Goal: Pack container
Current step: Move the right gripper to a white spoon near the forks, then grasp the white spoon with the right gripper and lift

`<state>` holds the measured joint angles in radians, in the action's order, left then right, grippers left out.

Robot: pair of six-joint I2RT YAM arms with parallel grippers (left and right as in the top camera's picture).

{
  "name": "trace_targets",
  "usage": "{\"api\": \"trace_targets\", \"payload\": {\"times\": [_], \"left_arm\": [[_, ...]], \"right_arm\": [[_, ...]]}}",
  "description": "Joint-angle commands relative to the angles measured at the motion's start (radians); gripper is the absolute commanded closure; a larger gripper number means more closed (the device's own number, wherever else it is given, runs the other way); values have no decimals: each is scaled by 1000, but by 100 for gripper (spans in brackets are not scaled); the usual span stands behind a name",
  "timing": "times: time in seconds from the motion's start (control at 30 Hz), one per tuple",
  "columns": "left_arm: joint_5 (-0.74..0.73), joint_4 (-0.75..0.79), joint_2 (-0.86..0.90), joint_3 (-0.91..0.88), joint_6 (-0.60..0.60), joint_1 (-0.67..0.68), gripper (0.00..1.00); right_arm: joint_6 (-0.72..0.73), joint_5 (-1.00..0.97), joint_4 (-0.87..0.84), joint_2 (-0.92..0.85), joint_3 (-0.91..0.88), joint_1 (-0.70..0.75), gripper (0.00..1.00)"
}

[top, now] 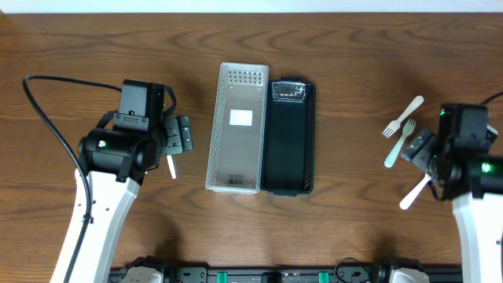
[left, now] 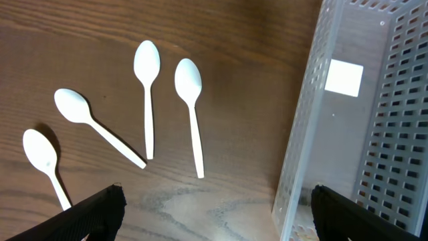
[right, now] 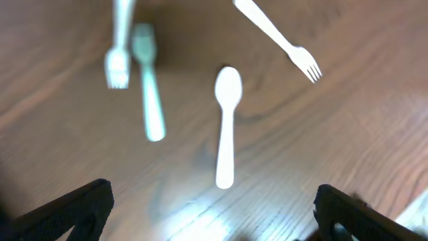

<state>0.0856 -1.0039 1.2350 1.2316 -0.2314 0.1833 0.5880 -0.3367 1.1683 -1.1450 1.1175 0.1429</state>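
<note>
**Two tools open, cutlery loose on the bench**

Both of your tools stand with jaws wide apart and grip nothing.

1. Left side: your left tool (left: pixel 221 224) hovers over four white spoons (left: pixel 147 94). They lie loose and apart from one another on the wooden bench (top: pixel 354 47). They are near the left wall of the white perforated container (top: pixel 236 126) but do not touch it.

2. Centre: the white perforated container lies mid-bench. A white label (top: pixel 240 118) is on its floor. Its right long side is set against a black container (top: pixel 289 137) of similar length. The black container is empty.

3. Right side: your right tool (right: pixel 214 217) hovers over cutlery at the right end of the bench. A white spoon (right: pixel 227 124) lies ahead of the fingers, between them. A pale green utensil (right: pixel 148 87) lies to its left, too blurred in the wrist view to identify. One white fork (right: pixel 119 47) lies just beside the green piece. A second white fork (right: pixel 281 37) lies well apart at the upper right.
</note>
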Motion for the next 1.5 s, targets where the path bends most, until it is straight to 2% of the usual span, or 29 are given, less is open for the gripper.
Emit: {"api": "trace_targets", "payload": {"times": [0.0, 0.3, 0.6, 0.8, 1.3, 1.47], "left_arm": [[8, -5, 11, 18, 8, -3, 9], [9, -5, 13, 18, 8, -3, 9], [9, -5, 13, 18, 9, -3, 9], [9, -5, 13, 18, 9, -3, 8], [9, -5, 13, 16, 9, -3, 9], [9, -5, 13, 16, 9, -3, 9]], "right_arm": [[-54, 60, -32, -98, -10, 100, 1], [-199, 206, -104, -370, -10, 277, 1], [-292, 275, -184, -539, -10, 298, 3], [-305, 319, -254, -579, -39, 297, 3], [-270, 368, -524, -579, -281, 298, 4], [-269, 368, -532, -579, -290, 297, 23]]}}
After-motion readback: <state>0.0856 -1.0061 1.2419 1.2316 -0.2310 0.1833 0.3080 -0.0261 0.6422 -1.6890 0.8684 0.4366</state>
